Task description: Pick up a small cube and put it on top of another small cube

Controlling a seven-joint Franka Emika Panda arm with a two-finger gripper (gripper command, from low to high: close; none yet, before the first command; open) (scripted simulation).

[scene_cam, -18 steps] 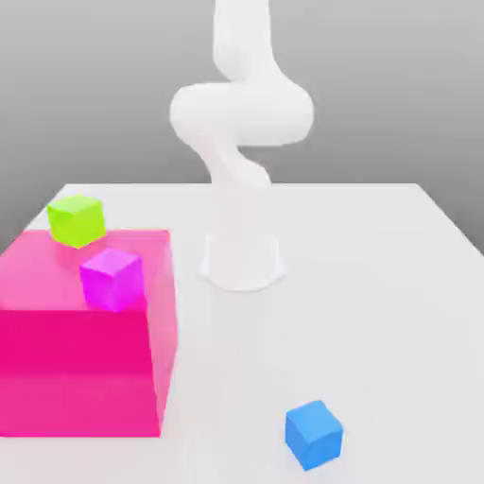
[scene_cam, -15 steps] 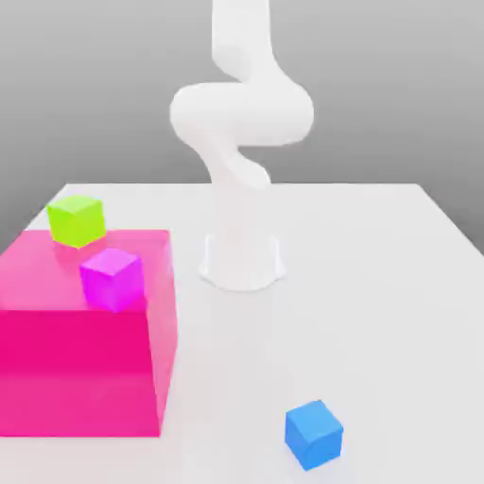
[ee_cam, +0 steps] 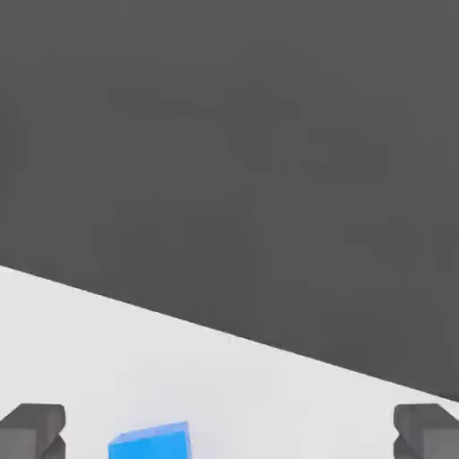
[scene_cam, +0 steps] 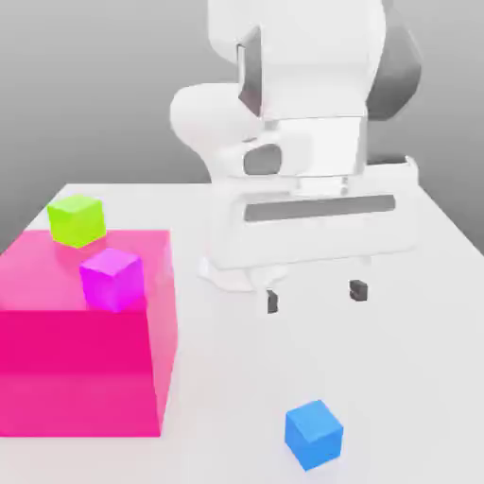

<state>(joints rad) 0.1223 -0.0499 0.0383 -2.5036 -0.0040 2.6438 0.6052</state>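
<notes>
The small bright blue cube [scene_cam: 314, 434] lies on the white table near the front, toward the exterior view's right of centre. It also appears in the hand view as a blue cube [ee_cam: 151, 443] between the two dark fingertips. My gripper [scene_cam: 314, 296] hangs open above the table, well above and behind the blue cube, its two dark fingertips [scene_cam: 272, 302] spread wide with nothing between them. A lime-green cube [scene_cam: 77, 219] and a magenta cube [scene_cam: 112, 279] rest on the big pink block [scene_cam: 85, 369].
The big pink block fills the exterior view's left front of the table. The arm's white base [scene_cam: 236, 269] stands mid-table behind the gripper. Bare table surface [scene_cam: 406, 378] lies around the blue cube.
The hand and gripper have swung into the exterior view, now hanging over the table's middle. The cubes have not moved.
</notes>
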